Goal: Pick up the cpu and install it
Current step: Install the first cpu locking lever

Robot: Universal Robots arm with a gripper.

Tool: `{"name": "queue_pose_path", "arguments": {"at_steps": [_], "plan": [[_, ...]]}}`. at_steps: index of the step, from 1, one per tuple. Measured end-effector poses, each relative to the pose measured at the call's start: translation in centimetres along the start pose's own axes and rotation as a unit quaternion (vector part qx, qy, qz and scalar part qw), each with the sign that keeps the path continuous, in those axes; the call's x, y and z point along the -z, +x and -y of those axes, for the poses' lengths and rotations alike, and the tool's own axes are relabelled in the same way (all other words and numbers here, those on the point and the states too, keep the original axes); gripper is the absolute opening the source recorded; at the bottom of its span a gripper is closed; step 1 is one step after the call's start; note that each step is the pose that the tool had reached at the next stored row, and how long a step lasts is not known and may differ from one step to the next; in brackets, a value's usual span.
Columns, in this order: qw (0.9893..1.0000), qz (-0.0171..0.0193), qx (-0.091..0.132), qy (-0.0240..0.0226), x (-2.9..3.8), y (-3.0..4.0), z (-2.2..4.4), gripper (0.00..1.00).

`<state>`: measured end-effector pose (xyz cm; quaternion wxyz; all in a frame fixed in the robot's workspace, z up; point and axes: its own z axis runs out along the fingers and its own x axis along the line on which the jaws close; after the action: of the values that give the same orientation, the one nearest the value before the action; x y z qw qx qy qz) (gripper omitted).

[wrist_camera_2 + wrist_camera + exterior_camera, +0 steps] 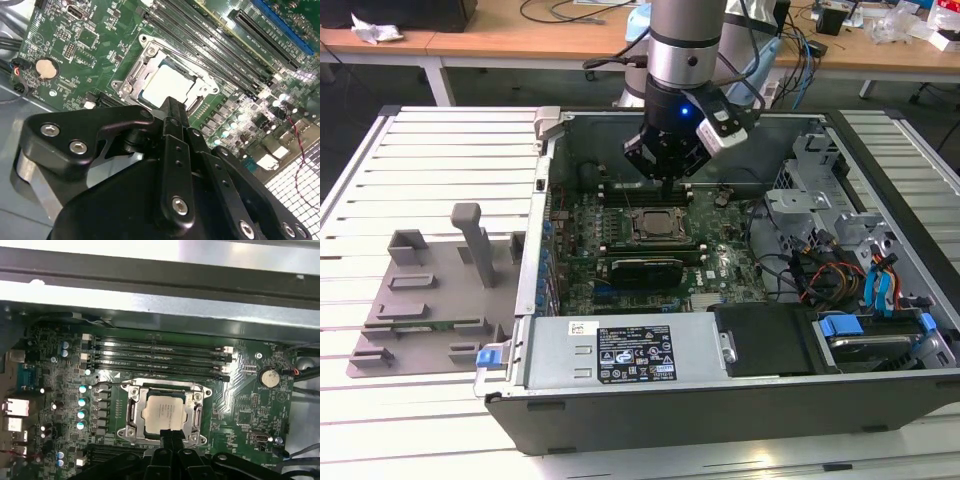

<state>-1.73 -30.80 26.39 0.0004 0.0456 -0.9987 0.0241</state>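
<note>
The open computer case (pixel 740 330) lay on its side on a slatted white table (pixel 440 150), and it was the largest thing in the exterior view, with its drive bays and bundled cables toward the exterior view's right. Beside the case, on the exterior view's left, a grey fixture plate (pixel 425 300) with upright posts rested on the same table, close to the case wall but apart from it. Inside the case the green motherboard (pixel 720 265) covered the floor, and the robot arm (pixel 685 50) reached down into the case from above. In both wrist views the memory slots (pixel 160 357) ran in parallel rows just beside the socket (pixel 131 412), a metal-framed square seated on the board. A round coin battery (pixel 270 377) sat on the board, well apart from the socket. The gripper (pixel 665 180) hung above the socket area in the exterior view, and in the second wrist view its black fingers (pixel 172 125) met in a single narrow tip with no gap visible between them and nothing clamped there. The cpu (pixel 164 411), pale silver on top, sat flat inside the socket frame, and the gripper tip stood over the frame's near edge in the first wrist view; whether the tip touched the chip or the frame could not be told.
</note>
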Motion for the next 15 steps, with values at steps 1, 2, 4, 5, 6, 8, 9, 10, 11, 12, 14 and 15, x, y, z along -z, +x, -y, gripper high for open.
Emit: {"name": "queue_pose_path", "arguments": {"at_steps": [1, 2, 4, 5, 6, 8, 9, 10, 11, 12, 14, 15], "plan": [[1.0, 0.0002, 0.004, 0.0, 0.0, 0.0, 0.0, 0.11], [1.0, 0.0003, 0.007, 0.0, 0.0, 0.0, 0.0, 0.11], [0.9999, 0.0008, 0.016, 0.0001, 0.0, 0.0, 0.0, 0.11], [0.9998, 0.0009, 0.019, 0.0001, 0.0, 0.0, 0.0, 0.11], [0.9998, 0.001, 0.021, 0.0001, 0.0, 0.0, 0.0, 0.11], [0.9997, 0.0012, 0.026, 0.0001, 0.0, 0.0, 0.0, 0.11], [0.9996, 0.0014, 0.029, 0.0001, 0.0, 0.0, 0.0, 0.11], [0.9995, 0.0015, 0.031, 0.0001, 0.0, 0.0, 0.0, 0.11], [0.9994, 0.0017, 0.035, 0.0001, 0.0, 0.0, 0.0, 0.11], [0.9993, 0.0019, 0.039, 0.0001, 0.0, 0.0, 0.0, 0.11], [0.9989, 0.0022, 0.046, 0.0001, 0.0, 0.0, 0.0, 0.11], [0.9987, 0.0025, 0.051, 0.0002, 0.0, 0.0, 0.0, 0.11]]}}
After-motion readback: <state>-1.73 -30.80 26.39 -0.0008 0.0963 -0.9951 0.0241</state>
